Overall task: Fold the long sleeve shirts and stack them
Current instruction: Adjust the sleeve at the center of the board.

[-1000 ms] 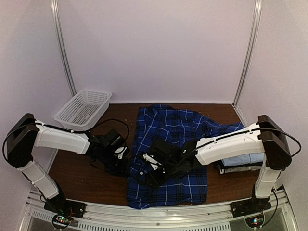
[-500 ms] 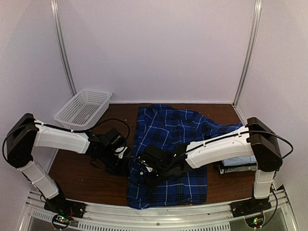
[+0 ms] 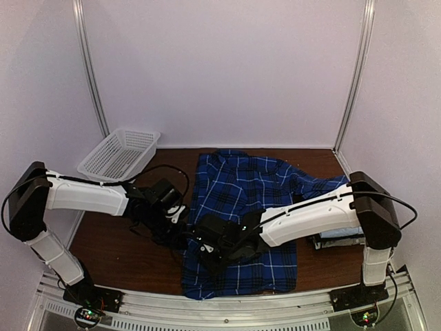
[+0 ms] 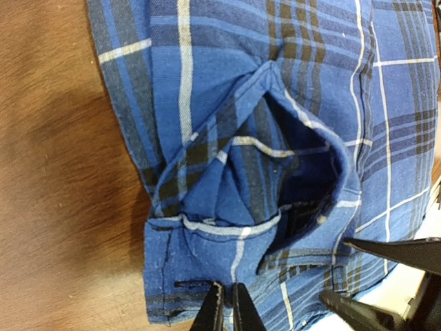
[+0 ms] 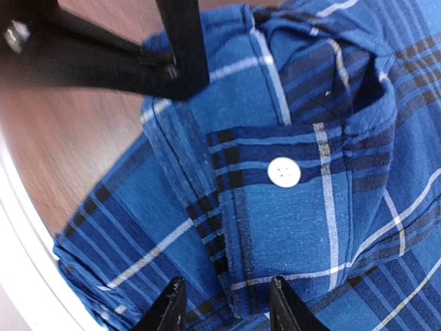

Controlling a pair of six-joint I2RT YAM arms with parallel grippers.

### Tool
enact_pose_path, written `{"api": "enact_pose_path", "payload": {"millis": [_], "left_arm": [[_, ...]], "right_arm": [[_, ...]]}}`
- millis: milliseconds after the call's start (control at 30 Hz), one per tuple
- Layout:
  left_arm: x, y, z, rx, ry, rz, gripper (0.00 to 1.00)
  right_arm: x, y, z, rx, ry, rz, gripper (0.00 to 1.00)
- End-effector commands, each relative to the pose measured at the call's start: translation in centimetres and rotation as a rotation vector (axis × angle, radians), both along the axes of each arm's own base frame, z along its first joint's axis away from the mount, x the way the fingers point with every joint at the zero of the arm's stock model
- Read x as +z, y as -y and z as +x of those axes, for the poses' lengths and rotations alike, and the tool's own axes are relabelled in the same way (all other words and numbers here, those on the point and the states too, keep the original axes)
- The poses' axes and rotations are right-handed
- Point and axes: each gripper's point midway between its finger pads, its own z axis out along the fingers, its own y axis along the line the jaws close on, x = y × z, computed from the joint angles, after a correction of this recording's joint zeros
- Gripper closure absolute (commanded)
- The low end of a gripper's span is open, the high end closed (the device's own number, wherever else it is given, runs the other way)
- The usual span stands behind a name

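The dark blue plaid long sleeve shirt (image 3: 241,186) lies spread on the brown table (image 3: 124,255). Its sleeve cuff (image 4: 207,255) is bunched at the shirt's left edge. My left gripper (image 3: 185,231) (image 4: 227,312) is shut on the cuff's hem, with cloth pinched between its fingertips. My right gripper (image 3: 204,252) (image 5: 227,312) stands open just beside it, its fingers (image 5: 172,310) straddling the cuff's placket below a white button (image 5: 284,172). The left gripper's dark fingers (image 5: 138,62) show in the right wrist view. Folded shirts (image 3: 344,240) are stacked at the right, partly hidden by the right arm.
A white lattice basket (image 3: 118,156) stands at the back left. Bare wood (image 4: 55,172) lies left of the shirt. White walls with metal posts (image 3: 89,76) close in the table. A metal rail (image 3: 220,307) runs along the near edge.
The right arm has moved only slightly, keeping its gripper next to the left one. The left gripper has closed on the cuff.
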Motion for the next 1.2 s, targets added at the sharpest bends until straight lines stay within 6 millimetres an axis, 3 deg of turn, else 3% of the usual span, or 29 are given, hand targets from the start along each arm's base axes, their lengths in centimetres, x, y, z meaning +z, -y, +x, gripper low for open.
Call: {"api": "enact_pose_path", "payload": {"millis": [0, 200, 400, 633, 800, 1000, 1133, 1167], "left_arm": [[1.5, 0.9, 0.2, -0.033, 0.026, -0.04, 0.93], [1.5, 1.0, -0.1, -0.045, 0.012, -0.049, 0.95], [1.8, 1.4, -0.4, -0.062, -0.002, -0.074, 0.97], [2.5, 2.2, -1.1, -0.091, -0.018, -0.094, 0.98], [2.1, 2.5, -2.1, -0.104, -0.043, -0.087, 0.98], [0.8, 2.6, -3.1, -0.108, -0.069, -0.077, 0.97], [0.7, 2.5, -3.1, -0.104, -0.067, -0.077, 0.93], [0.7, 2.5, -3.1, -0.103, -0.065, -0.077, 0.89]], "right_arm": [[-0.9, 0.8, 0.8, -0.042, 0.043, -0.055, 0.64], [-0.7, 1.4, 1.1, -0.052, 0.064, -0.08, 0.85], [1.6, 1.9, 1.3, -0.045, 0.09, -0.087, 1.0], [3.9, 3.7, 0.6, -0.025, 0.085, -0.104, 1.0], [3.3, 4.8, -0.9, -0.004, 0.038, -0.122, 1.0], [1.5, 3.7, -3.1, 0.027, -0.038, -0.088, 1.0], [1.8, 3.6, -2.6, 0.01, -0.024, -0.075, 0.98], [2.5, 3.7, -2.2, 0.002, -0.012, -0.064, 0.92]]}}
